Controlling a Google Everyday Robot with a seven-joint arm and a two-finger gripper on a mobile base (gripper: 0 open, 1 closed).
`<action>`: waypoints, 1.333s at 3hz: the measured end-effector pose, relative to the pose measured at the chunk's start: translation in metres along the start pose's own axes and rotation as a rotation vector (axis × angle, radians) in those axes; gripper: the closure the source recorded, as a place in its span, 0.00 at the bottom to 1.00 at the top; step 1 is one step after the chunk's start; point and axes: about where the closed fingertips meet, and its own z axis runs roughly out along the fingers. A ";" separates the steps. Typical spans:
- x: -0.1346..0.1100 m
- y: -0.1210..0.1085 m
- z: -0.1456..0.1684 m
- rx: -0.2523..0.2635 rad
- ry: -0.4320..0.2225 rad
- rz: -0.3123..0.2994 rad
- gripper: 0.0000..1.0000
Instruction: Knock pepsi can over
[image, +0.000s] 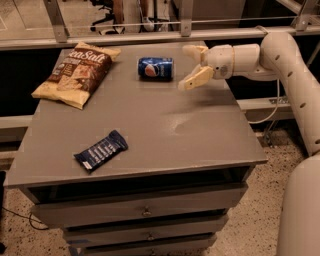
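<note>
The pepsi can (155, 68) lies on its side near the back of the grey table (165, 135), its logo facing up and forward. My gripper (192, 65) hangs just to the right of the can, a small gap apart, reaching in from the right on the white arm (280, 60). Its two pale fingers are spread apart and hold nothing.
A chip bag (75, 72) lies at the back left. A dark blue snack bar wrapper (101, 150) lies flat near the front left. A metal rail (150, 35) runs behind the table. Drawers (145, 212) sit under the tabletop.
</note>
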 end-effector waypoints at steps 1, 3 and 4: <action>0.001 -0.013 0.011 0.055 0.052 -0.007 0.00; 0.009 -0.042 -0.001 0.196 0.132 0.015 0.00; 0.012 -0.048 -0.036 0.240 0.172 0.042 0.00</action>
